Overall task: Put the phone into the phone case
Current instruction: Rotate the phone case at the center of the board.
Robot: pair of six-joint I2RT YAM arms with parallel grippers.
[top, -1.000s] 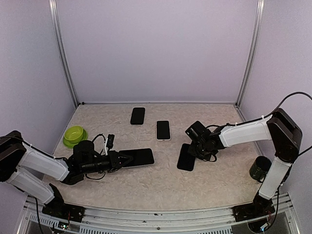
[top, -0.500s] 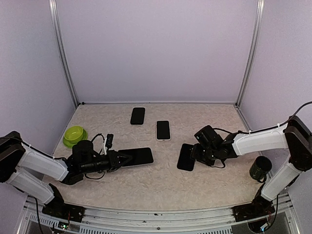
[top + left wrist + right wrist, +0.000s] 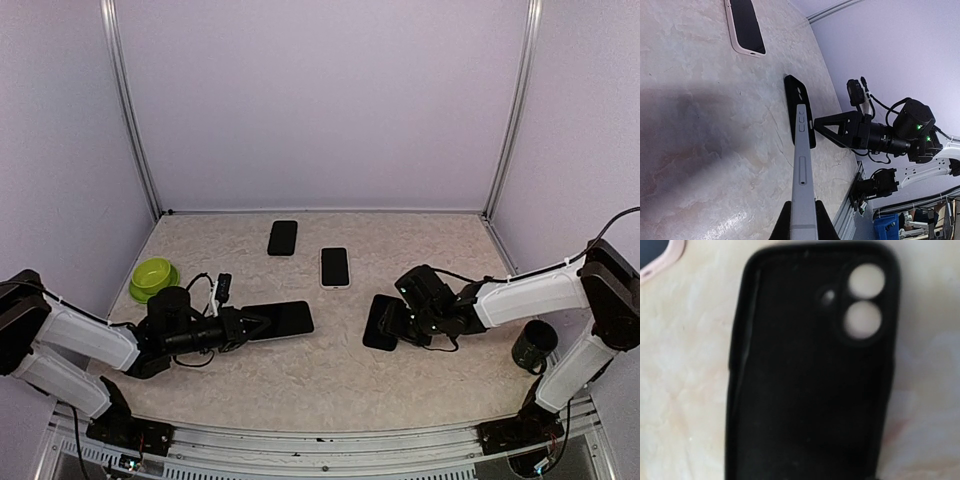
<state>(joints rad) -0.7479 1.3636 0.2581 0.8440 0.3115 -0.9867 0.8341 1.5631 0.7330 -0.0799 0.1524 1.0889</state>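
The right gripper (image 3: pixel 398 322) has shifted toward the surface's near edge over the empty phone case (image 3: pixel 372 335), its jaws unreadable, while the left gripper (image 3: pixel 245 325) jaws clamp the phone (image 3: pixel 283 320), not yet inserted.

overhead plus wrists, common phone case (image 3: pixel 381 322)

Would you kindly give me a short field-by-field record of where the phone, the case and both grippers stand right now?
phone: gripped at one end, roughly level
phone case: black, empty, flat on the table
left gripper: shut on the phone
right gripper: at the case; open or shut unclear
progress: phone not yet in case, the two lie apart
also present: green bowl
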